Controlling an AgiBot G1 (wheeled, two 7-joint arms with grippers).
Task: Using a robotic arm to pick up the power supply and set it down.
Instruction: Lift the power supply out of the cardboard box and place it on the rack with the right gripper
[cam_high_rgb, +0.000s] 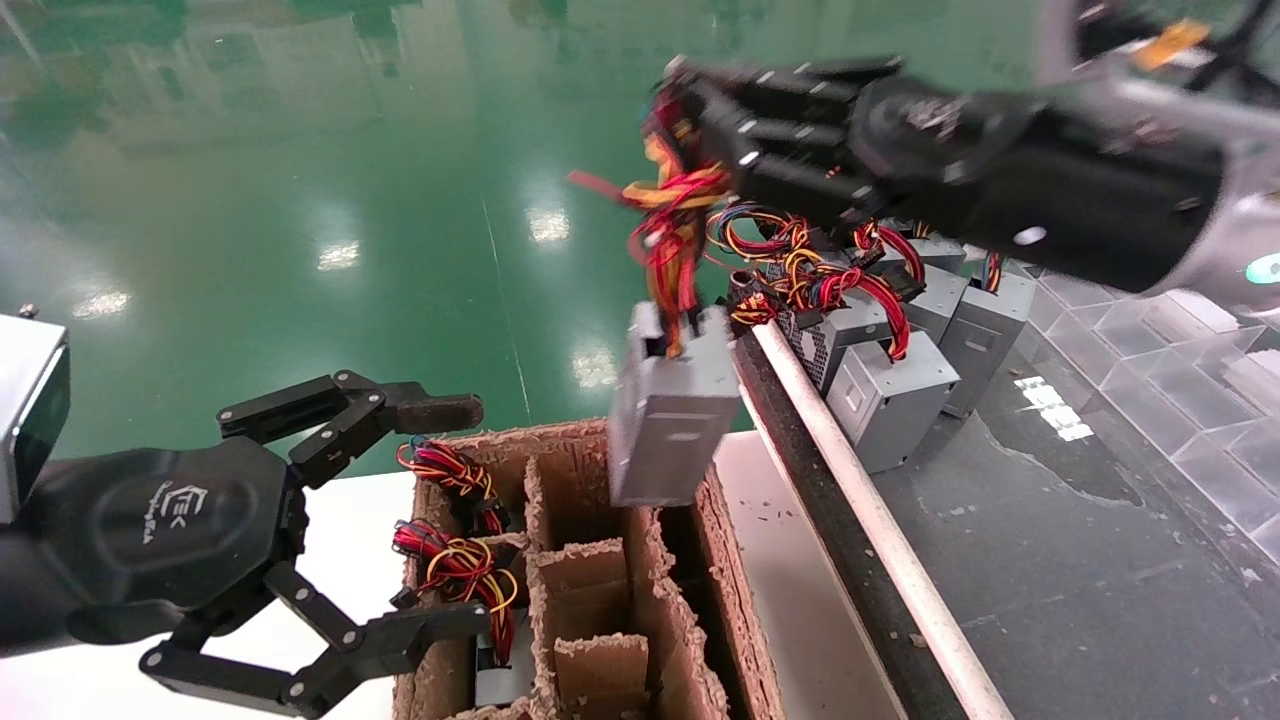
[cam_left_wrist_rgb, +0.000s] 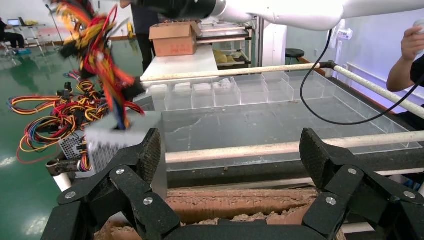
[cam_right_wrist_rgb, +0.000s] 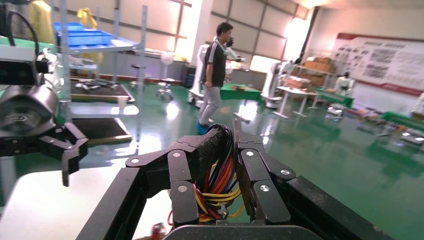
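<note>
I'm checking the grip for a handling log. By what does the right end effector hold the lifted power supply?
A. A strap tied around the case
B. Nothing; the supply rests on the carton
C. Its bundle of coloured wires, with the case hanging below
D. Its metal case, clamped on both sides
C: the right end effector is shut on the wire bundle, and the grey power supply dangles from it above the cardboard carton.

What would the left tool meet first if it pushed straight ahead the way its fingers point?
Most likely the hanging power supply: the open left tool points level over the cardboard box's top, where wire bundles stick out. Depth is unclear, so the wires could touch first.
</note>
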